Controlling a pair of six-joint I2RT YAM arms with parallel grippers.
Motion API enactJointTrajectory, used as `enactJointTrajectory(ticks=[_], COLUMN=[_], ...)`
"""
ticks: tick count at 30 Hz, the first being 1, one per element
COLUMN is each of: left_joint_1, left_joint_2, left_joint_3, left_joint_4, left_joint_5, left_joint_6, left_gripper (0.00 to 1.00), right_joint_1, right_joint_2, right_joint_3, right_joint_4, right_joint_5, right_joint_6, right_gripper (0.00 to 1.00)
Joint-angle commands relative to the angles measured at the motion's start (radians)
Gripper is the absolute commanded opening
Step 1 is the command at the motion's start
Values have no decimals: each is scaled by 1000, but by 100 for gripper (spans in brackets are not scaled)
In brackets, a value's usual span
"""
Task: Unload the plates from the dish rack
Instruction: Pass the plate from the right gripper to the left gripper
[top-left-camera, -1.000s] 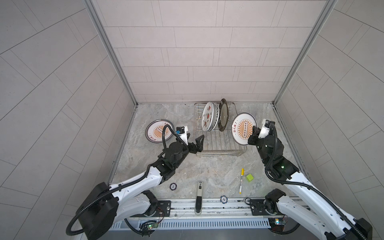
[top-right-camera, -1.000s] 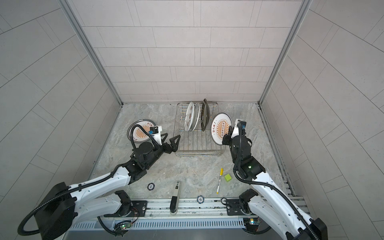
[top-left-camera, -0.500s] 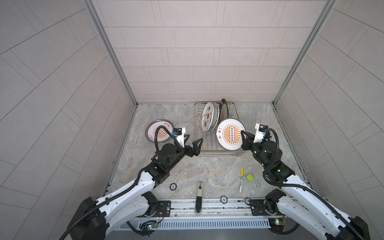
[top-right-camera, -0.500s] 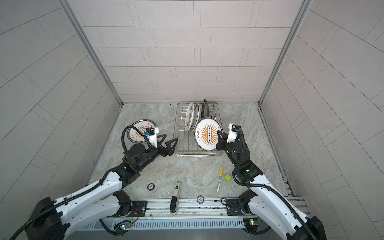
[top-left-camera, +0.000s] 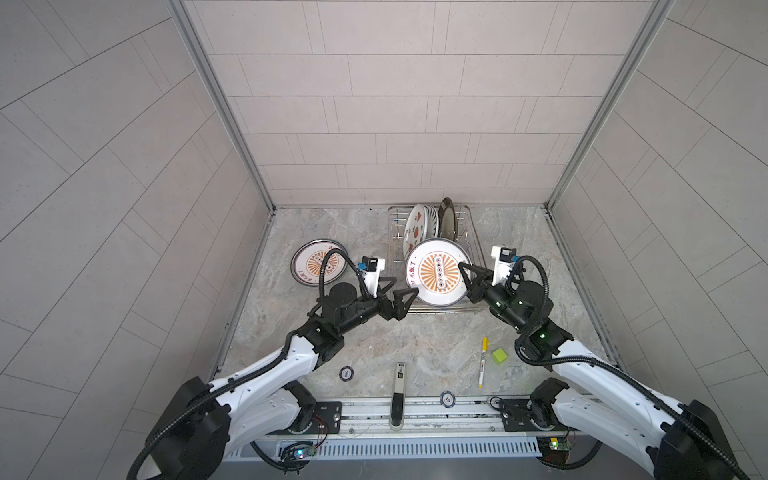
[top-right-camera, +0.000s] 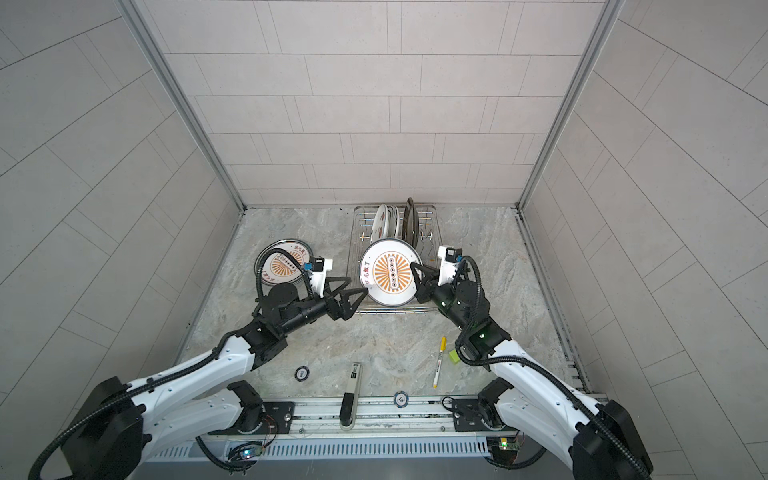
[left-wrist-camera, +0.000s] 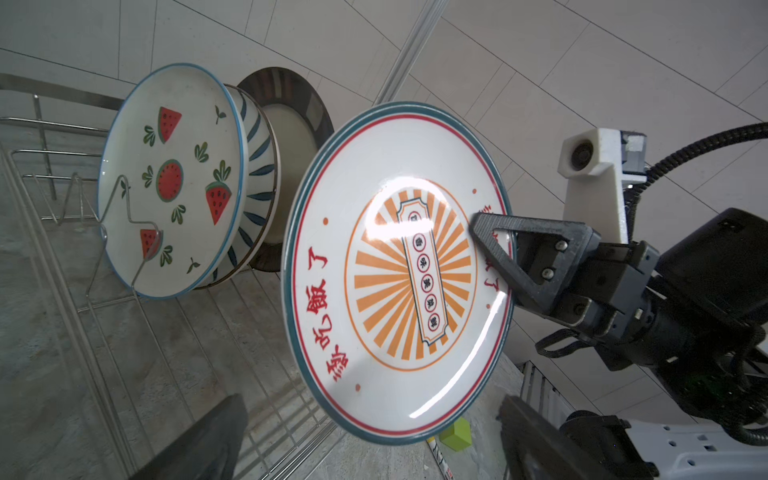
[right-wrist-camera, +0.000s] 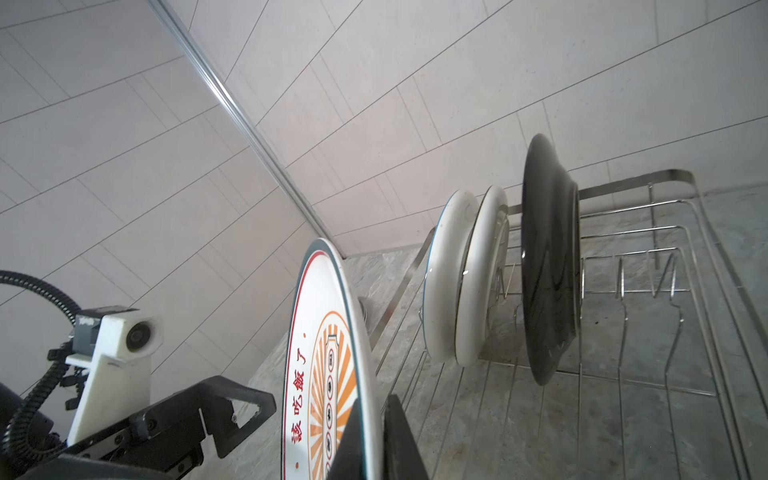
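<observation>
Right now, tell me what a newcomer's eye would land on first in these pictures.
The orange sunburst plate, gripped at its rim by the right gripper over the dish rack's near end, with the open left gripper at its opposite rim. Then the watermelon plate standing in the rack before a blue-striped plate and a dark-rimmed plate, and a second sunburst plate flat on the table at left.

Mid-frame in both top views, red characters 該吃飯了 run along the rim of the white round ceramic plate with the orange sunburst (top-left-camera: 438, 272); its centre banner's tiny characters won't resolve. Bottom centre, the dark round poker chip (top-left-camera: 447, 399) reads 10.
</observation>
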Motion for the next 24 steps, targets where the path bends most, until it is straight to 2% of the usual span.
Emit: enactJointTrajectory(ticks=[1, 9, 15, 21, 24], left_joint_1=[53, 77, 80, 80, 81], left_joint_2=[-5, 10, 18, 46, 52], left_joint_3=[0, -69, -73, -77, -85], left_joint_4=[16, 241, 245, 298, 326], left_joint_5=[-29, 37, 44, 96, 106], left_joint_6=[-63, -135, -143, -169, -184], left_gripper=[100, 100, 99, 84, 64], right_joint_1=[2, 10, 34, 46, 46], right_joint_2=[-22, 80, 133, 177, 196], right_joint_3=[37, 50, 65, 85, 97], right_joint_4=[80, 191, 227, 248, 243], right_joint_5=[-30, -149, -165, -185, -180], right_joint_6=[4, 78, 86, 95, 89], right_gripper=[9, 9, 9, 9, 9])
